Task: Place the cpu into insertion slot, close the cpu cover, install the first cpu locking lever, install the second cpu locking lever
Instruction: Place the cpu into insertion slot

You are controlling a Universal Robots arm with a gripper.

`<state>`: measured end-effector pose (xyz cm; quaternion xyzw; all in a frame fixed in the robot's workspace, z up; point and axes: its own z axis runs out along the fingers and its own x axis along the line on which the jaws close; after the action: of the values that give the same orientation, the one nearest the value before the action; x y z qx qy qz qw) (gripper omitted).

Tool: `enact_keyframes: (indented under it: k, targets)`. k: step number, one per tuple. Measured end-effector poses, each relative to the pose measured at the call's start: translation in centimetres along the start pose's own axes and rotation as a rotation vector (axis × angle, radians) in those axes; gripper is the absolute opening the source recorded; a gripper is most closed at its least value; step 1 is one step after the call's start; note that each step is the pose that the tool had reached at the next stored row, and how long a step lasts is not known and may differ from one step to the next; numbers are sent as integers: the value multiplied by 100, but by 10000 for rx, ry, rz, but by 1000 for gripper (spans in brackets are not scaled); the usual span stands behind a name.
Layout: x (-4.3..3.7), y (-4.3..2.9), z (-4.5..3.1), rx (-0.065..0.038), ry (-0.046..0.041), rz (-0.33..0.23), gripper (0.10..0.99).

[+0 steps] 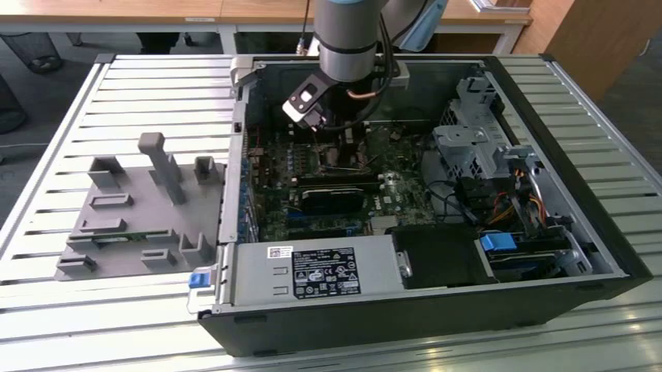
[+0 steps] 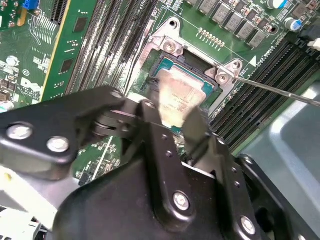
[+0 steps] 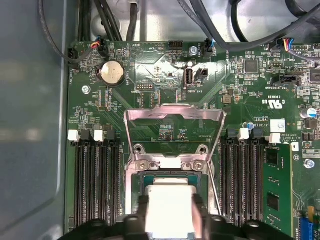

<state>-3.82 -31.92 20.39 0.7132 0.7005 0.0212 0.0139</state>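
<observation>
first wrist view: end effector [image 3: 171,202] grips flat silver cpu [image 3: 170,216] over square insertion slot [image 3: 150,178].

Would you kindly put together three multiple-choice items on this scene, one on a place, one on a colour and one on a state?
1. Where is the end effector?
A. Inside the open computer case, at the insertion slot.
B. Over the grey fixture.
C. Outside the case, above the table.

2. What colour is the motherboard?
A. Red.
B. Green.
C. White.

3. How does the cpu cover stand?
A. Shut flat over the slot.
B. Lying on the table.
C. Swung open, clear of the slot.

Answers: 1 A, the arm reaches down into the case, and the cpu lies right at the end effector, over the slot. 2 B, green board shows in both wrist views. 3 C, bare board shows through its cut-out, beyond the slot.
</observation>
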Motion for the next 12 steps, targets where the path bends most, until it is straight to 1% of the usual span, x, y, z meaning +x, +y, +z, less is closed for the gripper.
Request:
enact_keyframes:
  k: [1, 2, 4, 5, 8, 10, 11, 12]
  targets:
    - [0, 0, -5, 0, 0, 0, 416]
    - [0, 0, -9, 1, 0, 0, 416]
    - [1, 1, -16, -1, 0, 0, 302]
    - [1, 1, -20, 0, 0, 0, 302]
    - [0, 2, -32, 0, -1, 0, 125]
    - [1, 2, -38, 0, 0, 0, 125]
    - [1, 2, -41, 0, -1, 0, 106]
    - [1, 2, -44, 0, -1, 0, 106]
